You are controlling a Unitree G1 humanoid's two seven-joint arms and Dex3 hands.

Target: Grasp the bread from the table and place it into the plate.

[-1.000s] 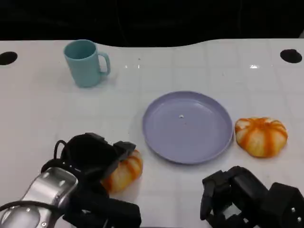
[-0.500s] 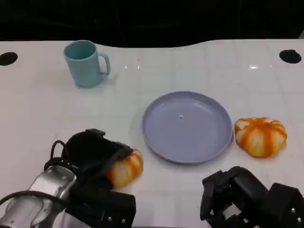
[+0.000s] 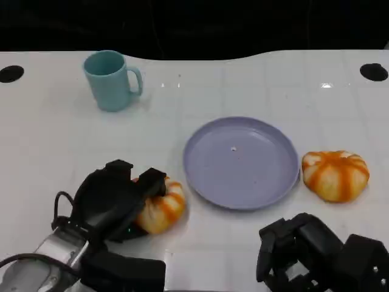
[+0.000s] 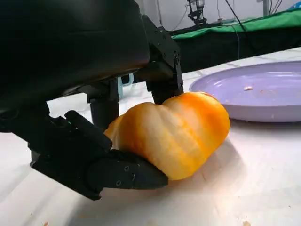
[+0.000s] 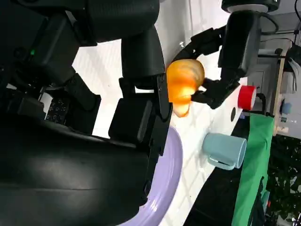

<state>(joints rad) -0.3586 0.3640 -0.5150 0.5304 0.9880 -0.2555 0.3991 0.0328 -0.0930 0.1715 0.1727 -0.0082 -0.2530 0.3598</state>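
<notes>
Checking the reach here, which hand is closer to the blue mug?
Left. The left hand grips a bread below the blue mug; the right hand sits far across, beyond the plate.

A mug, a table and a backdrop

A light blue mug [image 3: 111,80] stood upright near the far left of the white table [image 3: 55,146], its handle turned toward the table's middle. Black round holes sat at the far left [image 3: 11,73] and far right [image 3: 372,72] corners of the table. A green cloth [image 4: 244,22] hung beyond the table's edge, with a red round object [image 5: 245,97] nearby.
</notes>
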